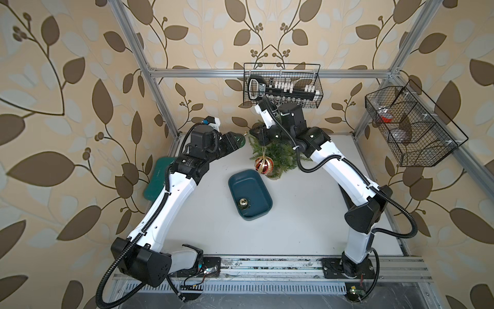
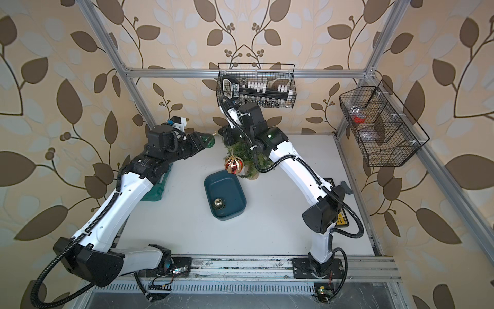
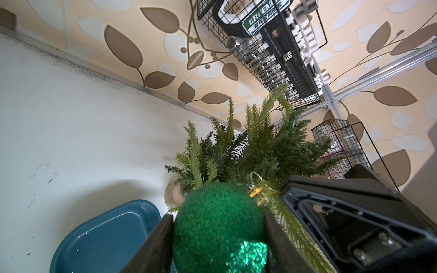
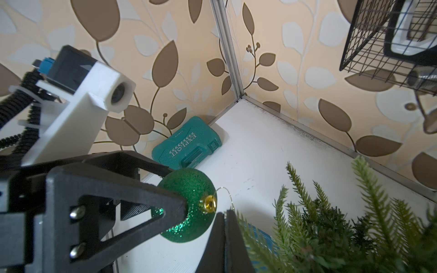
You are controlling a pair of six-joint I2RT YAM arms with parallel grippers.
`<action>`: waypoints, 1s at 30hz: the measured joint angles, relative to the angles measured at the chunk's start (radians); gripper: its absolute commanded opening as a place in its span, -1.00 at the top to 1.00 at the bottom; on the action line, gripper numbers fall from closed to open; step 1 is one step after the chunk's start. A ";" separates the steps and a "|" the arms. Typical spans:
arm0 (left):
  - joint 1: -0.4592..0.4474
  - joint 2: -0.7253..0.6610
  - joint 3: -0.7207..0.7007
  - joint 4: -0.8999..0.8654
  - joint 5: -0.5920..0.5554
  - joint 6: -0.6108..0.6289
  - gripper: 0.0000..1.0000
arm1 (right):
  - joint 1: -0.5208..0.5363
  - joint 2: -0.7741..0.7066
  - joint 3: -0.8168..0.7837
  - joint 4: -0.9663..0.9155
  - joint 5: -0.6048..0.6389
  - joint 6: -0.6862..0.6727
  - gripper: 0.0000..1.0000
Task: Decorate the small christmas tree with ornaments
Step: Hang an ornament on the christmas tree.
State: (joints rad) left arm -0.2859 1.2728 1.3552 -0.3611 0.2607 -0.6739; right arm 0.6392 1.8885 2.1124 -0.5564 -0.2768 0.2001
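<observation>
Clamping the green ornament by its body, the left gripper holds it just beside the small christmas tree, its wire loop pointing treeward to the clenched right gripper; whether that pinches the loop is indeterminate.

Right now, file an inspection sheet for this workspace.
Surface: white table, faintly scuffed.
Job's things: small christmas tree upright; red ornament hanging on it; gold ornament in blue tray; green ornament held.
Clutter: teal case by the wall.
Grippers: left pincer shut on green ornament; right pincer shut at its loop, grip unclear.
Cables: black conduits along both arms.
Surroundings: wire baskets on the frame, leaf wallpaper.
</observation>
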 measured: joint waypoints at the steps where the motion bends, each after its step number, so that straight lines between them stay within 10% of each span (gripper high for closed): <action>1: 0.000 0.000 -0.005 -0.001 0.001 -0.003 -0.09 | 0.000 0.000 -0.005 0.002 0.000 0.000 1.00; 30: 0.000 0.040 -0.065 0.081 0.078 -0.052 -0.08 | -0.001 -0.037 -0.060 0.019 0.035 -0.018 1.00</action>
State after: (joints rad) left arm -0.2859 1.3132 1.2903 -0.2802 0.3386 -0.7258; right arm 0.6380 1.8511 2.0521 -0.5377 -0.2420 0.1818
